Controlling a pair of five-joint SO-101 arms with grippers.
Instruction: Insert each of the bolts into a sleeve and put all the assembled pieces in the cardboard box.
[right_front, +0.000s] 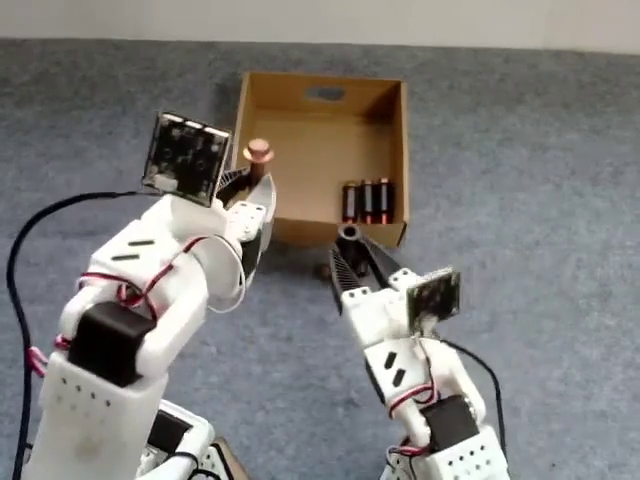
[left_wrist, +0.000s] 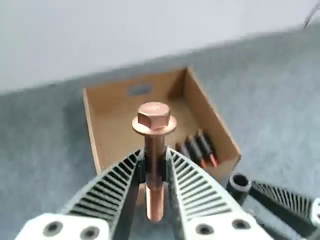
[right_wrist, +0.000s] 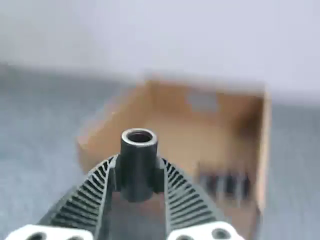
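At 6 o'clock of the cardboard box, align the bolt clenched in the left gripper with the sleeve grasped by the right gripper.

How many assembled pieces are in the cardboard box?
3 assembled pieces, side by side on the cardboard box floor, in the corner nearest the right gripper; the near wall may hide more.

Grey carpet-covered table, open cardboard box sitting directly on its surface

Pretty soft, even light, no harsh glare. Faint shadows inside the open brown cardboard box, and a mild sheen on the copper hex-head bolt.
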